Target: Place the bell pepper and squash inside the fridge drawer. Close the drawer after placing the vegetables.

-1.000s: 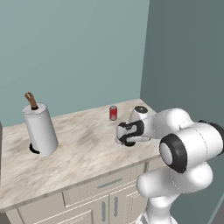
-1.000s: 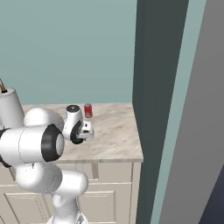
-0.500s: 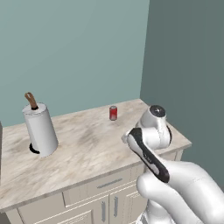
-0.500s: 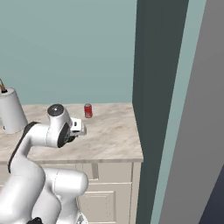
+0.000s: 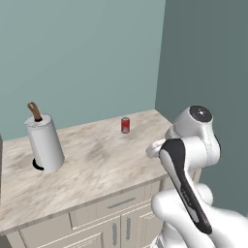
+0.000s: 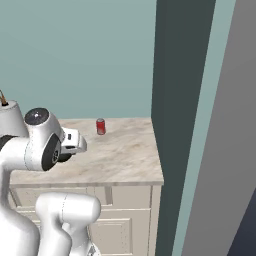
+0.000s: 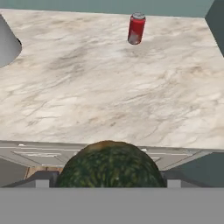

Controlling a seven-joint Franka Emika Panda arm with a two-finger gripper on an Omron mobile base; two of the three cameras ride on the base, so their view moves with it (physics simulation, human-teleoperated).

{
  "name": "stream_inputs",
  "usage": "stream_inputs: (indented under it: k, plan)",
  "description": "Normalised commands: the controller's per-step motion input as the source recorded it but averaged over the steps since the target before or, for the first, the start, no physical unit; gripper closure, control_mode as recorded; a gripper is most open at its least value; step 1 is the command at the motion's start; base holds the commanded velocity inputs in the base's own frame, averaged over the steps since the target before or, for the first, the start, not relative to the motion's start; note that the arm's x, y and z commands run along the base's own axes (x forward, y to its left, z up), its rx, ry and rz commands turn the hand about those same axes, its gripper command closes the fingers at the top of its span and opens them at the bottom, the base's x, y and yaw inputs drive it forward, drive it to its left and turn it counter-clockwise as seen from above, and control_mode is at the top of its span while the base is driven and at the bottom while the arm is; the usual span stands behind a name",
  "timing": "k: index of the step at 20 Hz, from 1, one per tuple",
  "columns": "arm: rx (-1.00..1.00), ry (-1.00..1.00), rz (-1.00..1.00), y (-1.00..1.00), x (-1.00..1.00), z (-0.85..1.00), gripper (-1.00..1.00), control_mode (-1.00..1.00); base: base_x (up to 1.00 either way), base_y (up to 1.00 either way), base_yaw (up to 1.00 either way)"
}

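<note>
Squash [image 7: 110, 165] sits between the jaws, dark green and mottled, clamped from both sides. Just beyond it, the marble tabletop [image 7: 109, 87] edge with drawer fronts below. Far across, ahead of the jaws, red soda can [image 7: 136, 28] upright; paper towel roll [image 5: 44, 143] off left.

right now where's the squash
In the hand view the squash sits at the bottom centre between the gripper's fingers, held out in front of the counter edge, with the red soda can far beyond it.
</note>
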Motion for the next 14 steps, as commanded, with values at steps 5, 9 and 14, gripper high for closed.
stream_inputs:
  k: [5, 9, 14]
  plan:
    - [0.00, -0.01, -0.02, -0.20, -0.87, 0.58, 1.00, -1.00, 0.00, 0.00, 0.00]
    - [0.00, 0.00, -0.06, -0.25, -0.40, 0.05, 1.00, -1.00, 0.00, 0.00, 0.00]
    - [0.00, 0.00, -0.01, 0.00, 0.01, -0.11, 1.00, -1.00, 0.00, 0.00, 0.00]
